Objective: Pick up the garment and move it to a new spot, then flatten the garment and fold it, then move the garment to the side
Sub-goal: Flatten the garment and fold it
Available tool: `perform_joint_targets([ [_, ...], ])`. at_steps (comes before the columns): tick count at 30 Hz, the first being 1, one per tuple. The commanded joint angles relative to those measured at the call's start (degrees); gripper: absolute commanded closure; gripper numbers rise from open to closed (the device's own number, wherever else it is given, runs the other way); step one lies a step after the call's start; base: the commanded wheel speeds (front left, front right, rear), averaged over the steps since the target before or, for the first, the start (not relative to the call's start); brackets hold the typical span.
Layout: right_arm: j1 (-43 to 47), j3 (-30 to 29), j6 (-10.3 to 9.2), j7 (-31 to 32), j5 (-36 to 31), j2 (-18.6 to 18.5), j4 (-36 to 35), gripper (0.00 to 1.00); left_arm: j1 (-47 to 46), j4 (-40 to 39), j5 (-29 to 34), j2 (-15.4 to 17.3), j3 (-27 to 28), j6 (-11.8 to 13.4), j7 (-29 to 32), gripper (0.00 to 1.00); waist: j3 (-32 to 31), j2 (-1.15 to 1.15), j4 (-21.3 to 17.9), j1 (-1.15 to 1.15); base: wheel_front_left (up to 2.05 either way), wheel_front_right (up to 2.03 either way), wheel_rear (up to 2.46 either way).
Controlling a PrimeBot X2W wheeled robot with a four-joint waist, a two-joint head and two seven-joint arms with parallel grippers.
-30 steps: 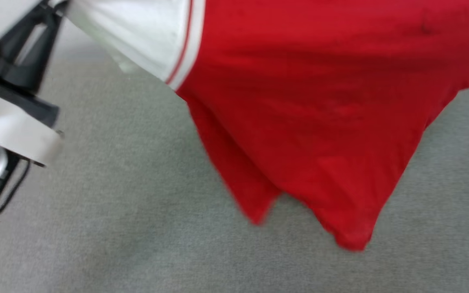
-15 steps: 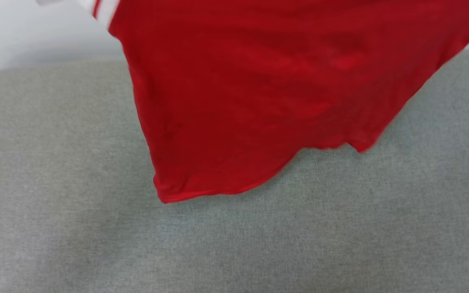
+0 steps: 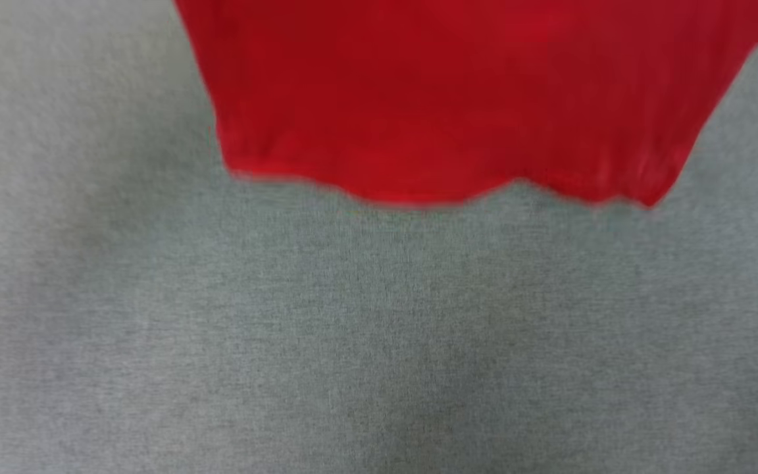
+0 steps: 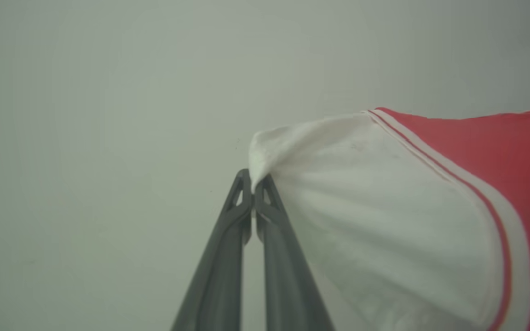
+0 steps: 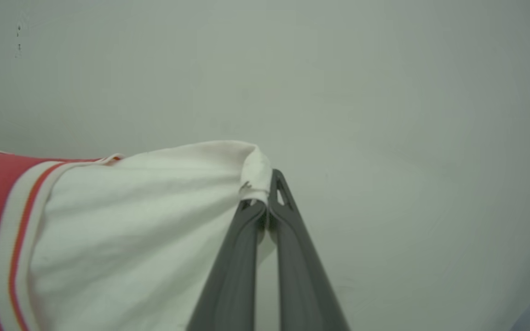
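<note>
Garment [image 3: 458, 99] hung over the grey worktop [image 3: 379, 342], hem lowest, my left gripper [image 4: 252, 183] pinched on one white sleeve tip [image 4: 260, 156] and my right gripper [image 5: 265, 193] on the other, presumably to spread it for laying flat.

The garment [image 3: 451, 99] is soft, matt knit cloth. The grey surface [image 3: 379, 342] across the lower frame looks like finely woven, flecked fabric, dull too. The left tool [image 4: 253, 184] and right tool [image 5: 265, 197] have smooth dark-grey plastic fingers, matt. The wall [image 4: 108, 92] behind is smooth, unglossed.
</note>
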Motion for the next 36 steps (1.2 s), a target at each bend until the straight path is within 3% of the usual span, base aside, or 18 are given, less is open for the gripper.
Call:
perform_joint_targets([
  [1,-1.96,0.35,-0.06,-0.87,-0.78,0.54,1.33,1.00,-2.46,2.06,0.65,-0.86,-0.33,-0.63,-0.51,1.00,4.18,0.00,0.01,-0.01,0.00,0.00,0.00],
  [6,-12.00,1.45,-0.07,-6.31,-5.32,1.87,10.23,1.00,-14.39,15.04,3.98,-7.55,-2.05,-3.21,-4.57,1.00,8.83,0.00,0.45,-0.01,0.00,0.00,0.00],
  [11,-20.89,-0.43,-0.07,-12.36,-10.43,4.13,18.96,1.00,-21.85,24.94,5.96,-12.88,-2.77,-3.50,-9.98,1.00,12.28,0.00,1.12,-0.01,0.00,0.00,0.00],
  [13,-23.14,-2.38,-0.07,-14.57,-11.89,5.58,22.13,1.00,-23.51,27.99,6.49,-14.72,-2.49,-2.77,-13.33,1.00,13.40,0.00,1.38,-0.01,0.00,0.00,0.00],
  [17,-23.02,-4.53,-0.06,-19.29,-14.73,8.84,27.33,1.00,-22.34,33.30,6.33,-17.93,-3.83,-3.80,-17.33,1.00,14.50,0.00,1.87,-0.01,0.00,0.00,0.00],
  [22,-16.97,-4.73,-0.06,-23.70,-14.62,12.30,32.88,1.00,-15.70,37.45,5.62,-21.23,-5.64,-4.69,-20.11,1.00,13.95,0.00,2.34,-0.01,0.00,0.00,0.00],
  [27,-8.47,-2.51,-0.06,-26.70,-12.29,12.99,35.57,1.00,-4.53,37.21,4.88,-23.48,-6.54,-4.15,-20.96,1.00,11.15,0.00,2.81,-0.01,0.00,0.00,0.00],
  [36,10.86,3.70,-0.06,-26.14,-2.25,11.40,33.34,1.00,19.94,29.87,1.74,-22.67,-6.58,-2.53,-21.14,1.00,2.94,0.00,3.11,-0.01,0.00,0.00,0.00],
])
